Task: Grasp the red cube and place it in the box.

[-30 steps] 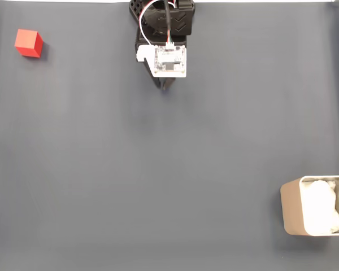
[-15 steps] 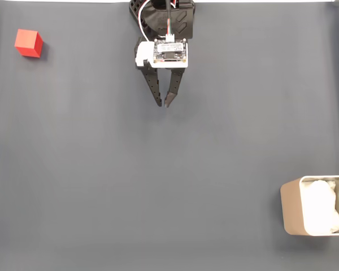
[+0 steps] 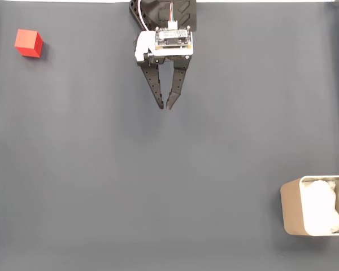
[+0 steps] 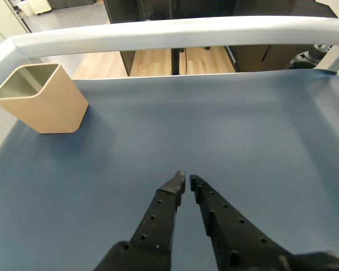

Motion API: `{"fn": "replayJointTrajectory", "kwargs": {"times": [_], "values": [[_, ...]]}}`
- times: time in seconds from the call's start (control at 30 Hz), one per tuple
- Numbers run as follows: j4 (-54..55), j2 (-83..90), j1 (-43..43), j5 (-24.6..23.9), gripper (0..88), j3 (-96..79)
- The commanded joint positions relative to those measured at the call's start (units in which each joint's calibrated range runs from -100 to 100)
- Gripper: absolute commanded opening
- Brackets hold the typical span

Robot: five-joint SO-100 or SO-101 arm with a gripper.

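- The red cube (image 3: 28, 43), small and matte, sits on the bench (image 3: 101, 186) far left in the fixed view.
- The gripper (image 3: 165, 105) points away from the arm's base, jaws nearly together, empty.

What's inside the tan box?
In the fixed view the box holds soft white lining. The red cube sits far away on the mat. Whatever lies under the lining stays hidden.

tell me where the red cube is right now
In the fixed view the red cube sits near the top left corner of the dark mat, well left of the hand and far from the box at the lower right edge.
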State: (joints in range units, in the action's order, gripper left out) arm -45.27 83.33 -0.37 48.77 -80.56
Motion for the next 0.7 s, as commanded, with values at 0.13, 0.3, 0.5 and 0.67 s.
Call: {"fn": "replayJointTrajectory", "kwargs": {"times": [0.13, 0.3, 0.5, 0.67], "values": [[0.84, -8.89, 0.44, 1.22, 0.0, 14.05], [-2.19, -15.39, 2.29, 1.42, 0.0, 21.98], [-4.08, -21.8, 7.4, 1.95, 0.0, 29.19], [-6.21, -27.09, 13.51, 1.76, 0.0, 34.48]]}}
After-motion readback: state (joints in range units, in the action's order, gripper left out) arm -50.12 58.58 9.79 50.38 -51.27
